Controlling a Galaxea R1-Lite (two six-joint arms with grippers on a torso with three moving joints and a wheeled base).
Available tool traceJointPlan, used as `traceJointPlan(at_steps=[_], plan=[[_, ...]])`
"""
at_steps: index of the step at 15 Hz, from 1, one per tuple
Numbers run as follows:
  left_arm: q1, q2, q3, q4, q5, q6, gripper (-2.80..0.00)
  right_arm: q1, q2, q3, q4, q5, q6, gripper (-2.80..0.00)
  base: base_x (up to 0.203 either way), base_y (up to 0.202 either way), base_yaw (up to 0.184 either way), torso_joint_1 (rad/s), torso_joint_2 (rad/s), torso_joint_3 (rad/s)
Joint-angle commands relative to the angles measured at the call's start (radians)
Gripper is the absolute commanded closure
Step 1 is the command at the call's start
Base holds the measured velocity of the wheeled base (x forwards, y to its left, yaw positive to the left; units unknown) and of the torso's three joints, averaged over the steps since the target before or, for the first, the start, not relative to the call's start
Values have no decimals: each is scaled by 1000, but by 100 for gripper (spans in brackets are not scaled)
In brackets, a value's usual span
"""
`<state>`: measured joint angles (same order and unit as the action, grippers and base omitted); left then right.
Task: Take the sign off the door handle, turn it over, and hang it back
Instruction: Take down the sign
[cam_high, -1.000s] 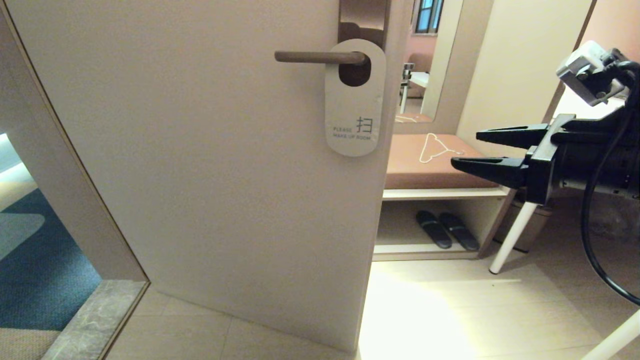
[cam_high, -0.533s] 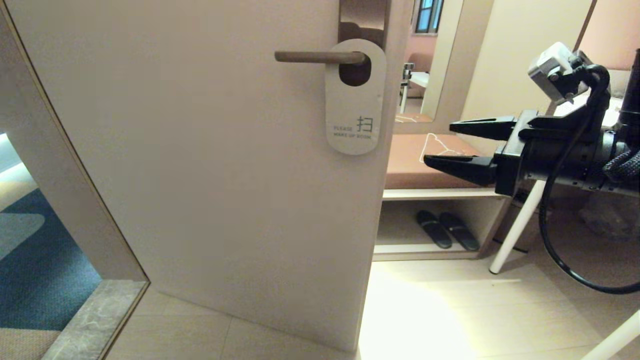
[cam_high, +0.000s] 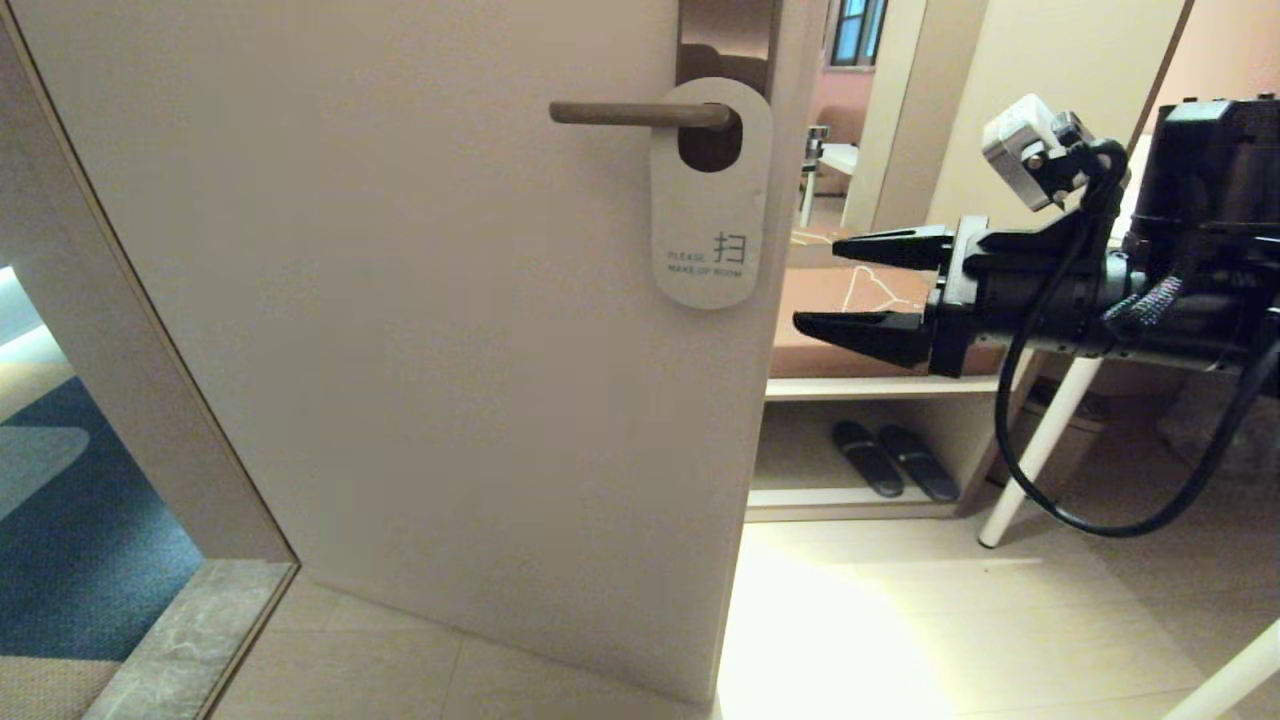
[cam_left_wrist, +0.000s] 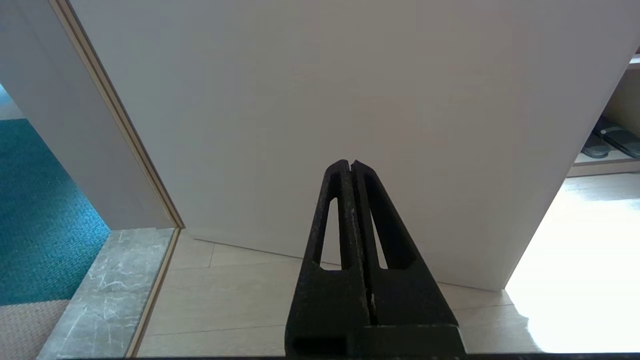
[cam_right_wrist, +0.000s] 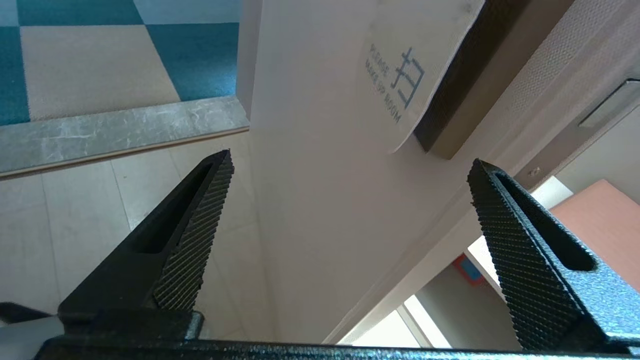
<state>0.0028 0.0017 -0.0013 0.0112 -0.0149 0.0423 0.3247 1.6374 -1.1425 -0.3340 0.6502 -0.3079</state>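
**Sign on the handle, right gripper beside it with fingers apart**

The sign (cam_high: 710, 195) hangs by its hole on the door handle (cam_high: 640, 114), white "Please make up room" face outward, flat against the door (cam_high: 420, 330); the right gripper (cam_high: 838, 284) is level beside the door's edge, just right of the sign's lower end and clear of it, its two fingers spread wide with nothing between them. The right wrist view alone shows the sign's lower end (cam_right_wrist: 410, 65) from below, between and beyond the ridged fingertips (cam_right_wrist: 200, 235); the head view alone shows the handle's lever. Only the left wrist view shows the left gripper (cam_left_wrist: 351, 167); its fingers are pressed together, facing the bare door low down, near the floor (cam_left_wrist: 240, 300).
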Motion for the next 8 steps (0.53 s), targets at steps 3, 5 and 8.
traceJointPlan(at_steps=[3, 5, 8], plan=[[0, 1, 0, 0, 1, 1, 0, 1, 99, -73, -1, 4, 0, -280, 0, 0, 0, 0, 0, 0], [0, 1, 0, 0, 0, 1, 0, 1, 133, -116, 0, 5, 0, -280, 0, 0, 0, 0, 0, 0], [0, 1, 0, 0, 1, 1, 0, 1, 167, -172, 5, 16, 0, -280, 0, 0, 0, 0, 0, 0]])
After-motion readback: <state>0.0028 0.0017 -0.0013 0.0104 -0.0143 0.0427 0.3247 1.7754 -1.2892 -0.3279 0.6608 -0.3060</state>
